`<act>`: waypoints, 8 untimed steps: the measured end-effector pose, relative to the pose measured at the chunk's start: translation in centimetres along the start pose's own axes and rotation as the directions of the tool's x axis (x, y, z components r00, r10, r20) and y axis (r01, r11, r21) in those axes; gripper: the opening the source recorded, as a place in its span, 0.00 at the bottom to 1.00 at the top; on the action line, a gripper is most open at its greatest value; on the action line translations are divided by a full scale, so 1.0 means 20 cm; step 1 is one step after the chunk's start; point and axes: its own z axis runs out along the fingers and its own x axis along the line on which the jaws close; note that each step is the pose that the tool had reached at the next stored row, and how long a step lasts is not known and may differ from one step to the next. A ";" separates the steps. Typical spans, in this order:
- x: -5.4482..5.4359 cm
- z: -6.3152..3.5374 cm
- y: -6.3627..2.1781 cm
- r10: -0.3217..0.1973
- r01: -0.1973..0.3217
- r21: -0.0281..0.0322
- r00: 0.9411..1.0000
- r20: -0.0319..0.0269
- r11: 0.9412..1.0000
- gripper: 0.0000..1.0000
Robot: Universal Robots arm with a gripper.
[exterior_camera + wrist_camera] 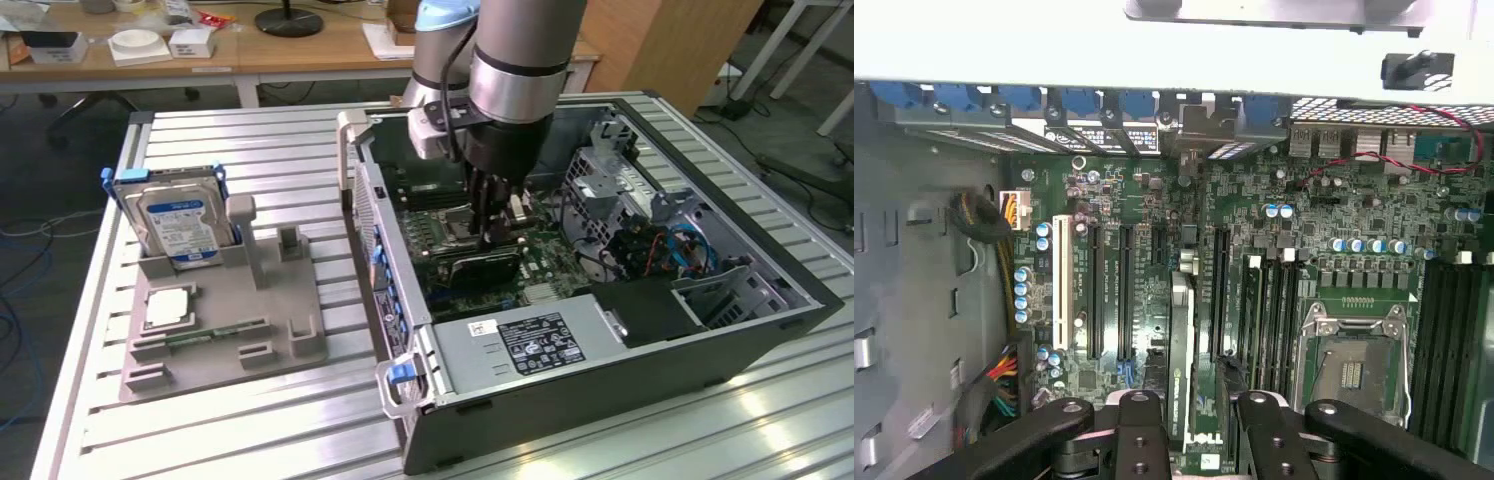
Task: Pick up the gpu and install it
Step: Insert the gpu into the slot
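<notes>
Gripper [497, 218] reaches down into the open computer case [747, 330], directly above the gpu [478, 268], which stands edge-on on the motherboard [547, 262]. On the exterior view's left, a grey tray [274, 330] holds the hard drive [178, 228].

Wrist view: fingers [1144, 440] stand slightly apart, straddling the gpu [1182, 350] seated upright in a motherboard [1354, 210] slot; contact cannot be told.

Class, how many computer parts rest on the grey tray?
3: a hard drive standing upright, a square chip flat in the middle, a memory stick at the near edge.
</notes>
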 end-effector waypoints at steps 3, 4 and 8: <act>0.00 0.007 0.000 0.000 0.000 0.000 1.000 0.000 1.000 0.33; 0.00 0.009 0.001 0.000 0.000 0.000 1.000 0.000 1.000 0.33; 0.00 0.010 0.001 0.000 0.000 0.000 1.000 0.000 1.000 0.33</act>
